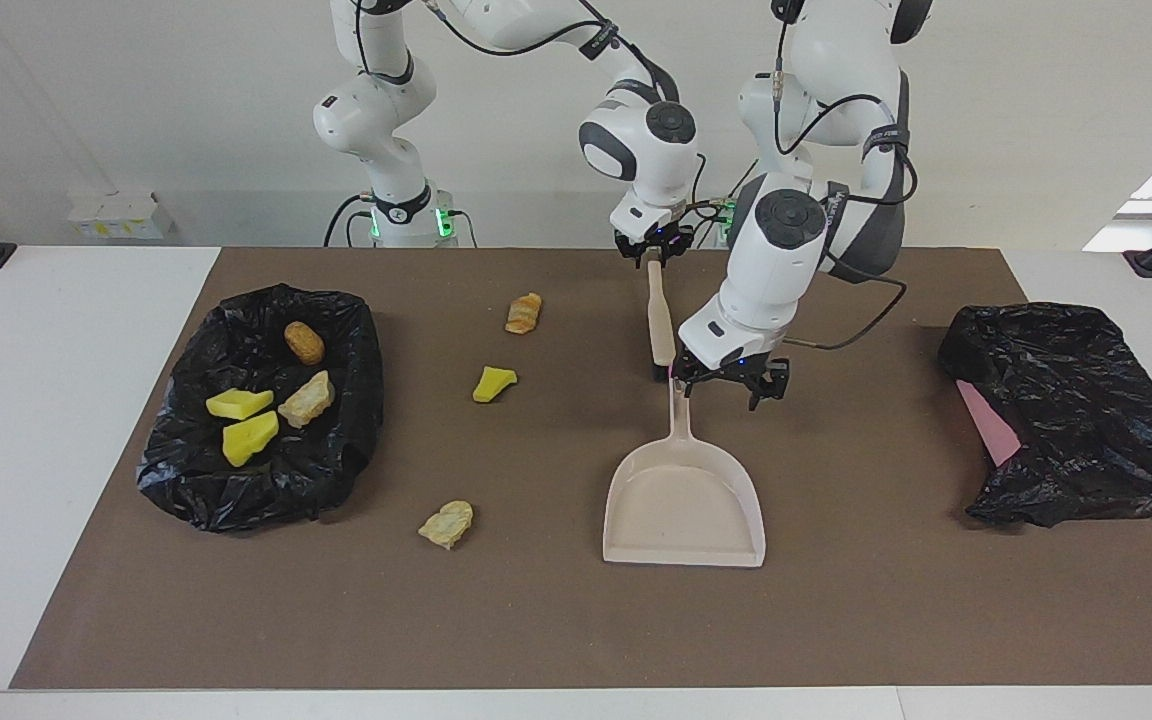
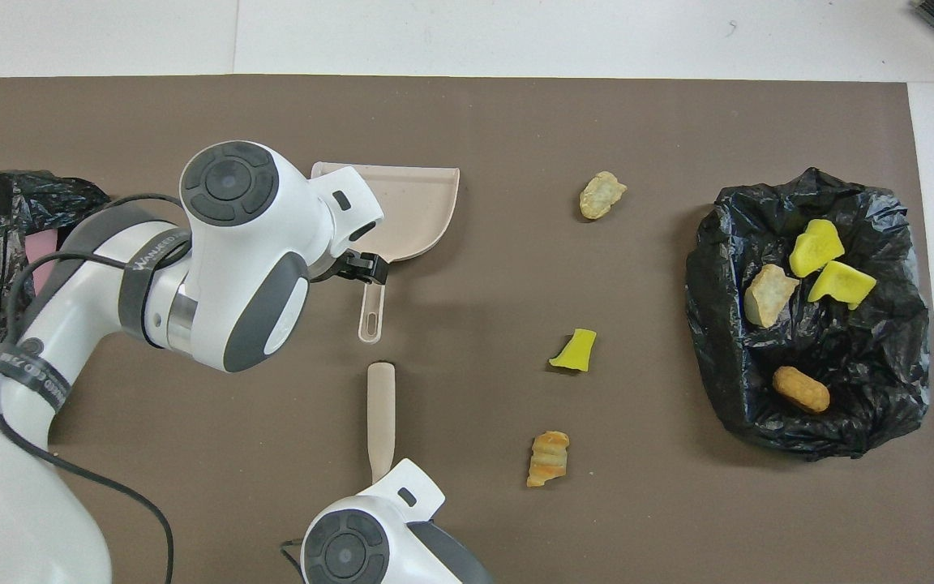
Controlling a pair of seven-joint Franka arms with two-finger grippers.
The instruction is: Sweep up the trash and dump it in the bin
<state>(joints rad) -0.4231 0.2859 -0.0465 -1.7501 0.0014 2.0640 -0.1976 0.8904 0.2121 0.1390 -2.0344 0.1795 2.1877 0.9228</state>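
Two robot arms at a table with a brown mat. I am both arms.

My left gripper [image 1: 729, 380] hangs at the handle of the dustpan [image 1: 681, 500], jaws spread, above where the handle meets the pan. My right gripper [image 1: 652, 247] is nearer the robots than the dustpan, jaws closing around the top of a brush [image 1: 660, 320], which slants down toward the dustpan handle.

Three scraps lie loose, all toward the right arm's end from the dustpan. A tan lump [image 1: 447, 523] lies level with the pan's mouth. A yellow chunk [image 1: 493, 384] lies level with its handle. An orange lump [image 1: 523, 313] lies nearer the robots than that. Well past them from the dustpan sits the bin [image 1: 356, 400], lined in black, with four scraps [image 1: 251, 435] already in it.

The scraps look light and dry, the yellow ones spongy, the others crusty and perhaps crumbly. I judge they will slide or roll easily, so they suit pushing, not pinching. The pan looks stiff and light; its thin handle is the place to grip.
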